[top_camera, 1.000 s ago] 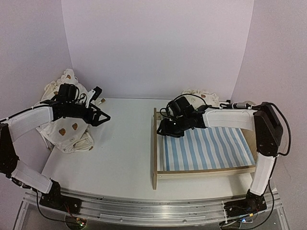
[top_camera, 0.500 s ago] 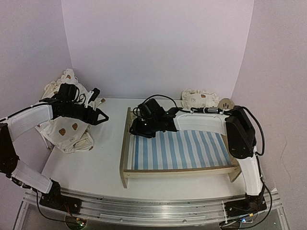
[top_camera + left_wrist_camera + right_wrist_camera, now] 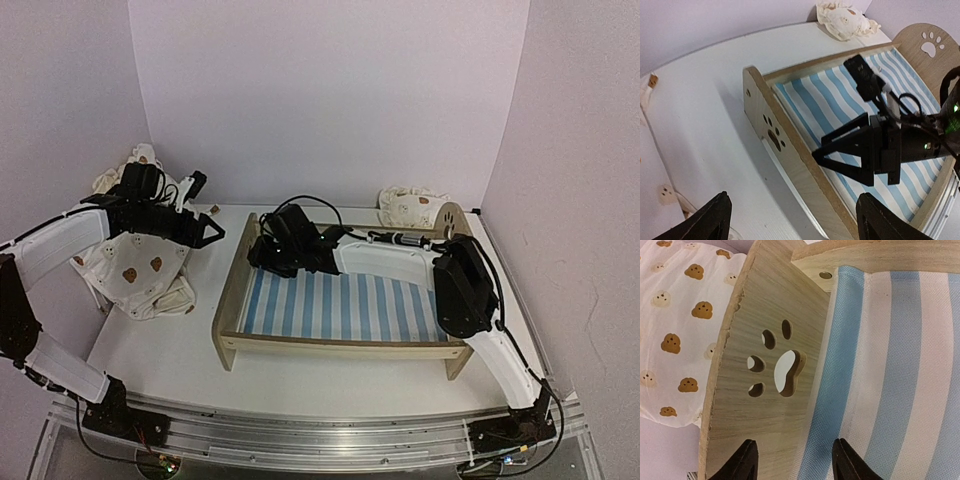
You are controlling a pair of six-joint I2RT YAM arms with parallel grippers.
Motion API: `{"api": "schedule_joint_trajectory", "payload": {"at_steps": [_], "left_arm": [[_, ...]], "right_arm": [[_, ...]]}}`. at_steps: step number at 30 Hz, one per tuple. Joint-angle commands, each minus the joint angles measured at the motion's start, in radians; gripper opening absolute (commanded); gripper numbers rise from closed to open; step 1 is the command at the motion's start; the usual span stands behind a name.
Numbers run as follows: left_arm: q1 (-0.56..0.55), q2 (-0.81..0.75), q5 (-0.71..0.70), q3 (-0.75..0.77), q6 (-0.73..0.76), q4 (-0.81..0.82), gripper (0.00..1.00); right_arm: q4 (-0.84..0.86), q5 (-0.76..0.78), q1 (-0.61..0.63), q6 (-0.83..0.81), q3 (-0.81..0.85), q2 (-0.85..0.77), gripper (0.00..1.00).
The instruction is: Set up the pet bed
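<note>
Pressure best applied low on the end board (image 3: 765, 305) from the half-spread, empty right gripper (image 3: 795, 460), sliding the pet bed (image 3: 340, 345) squarely toward the left edge of the desk (image 3: 180, 360), wide-spread left gripper (image 3: 792, 215) clear.

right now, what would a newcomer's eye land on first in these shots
The blue-and-white striped pet bed fills the middle of the table, the right gripper reaching across it to its paw-print end board on the left. A cream bear-print cushion lies heaped at the table's left edge, near the open left gripper.
</note>
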Motion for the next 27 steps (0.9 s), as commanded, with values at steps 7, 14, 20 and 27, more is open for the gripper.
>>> {"api": "schedule_joint_trajectory", "payload": {"at_steps": [7,14,20,27], "left_arm": [[0.028,0.071,-0.627,0.299,0.515,-0.083,0.99],[0.249,0.118,-0.849,0.337,0.665,-0.053,1.00],[0.292,0.144,-0.928,0.225,0.794,0.050,1.00],[0.319,0.227,-0.838,0.233,0.817,0.089,0.55]], "right_arm": [[0.028,0.094,0.007,-0.442,-0.246,-0.390,0.69],[0.027,0.205,0.007,-0.557,-0.439,-0.596,0.75],[0.028,0.199,0.007,-0.607,-0.473,-0.632,0.78],[0.028,0.190,0.007,-0.627,-0.483,-0.645,0.79]]}}
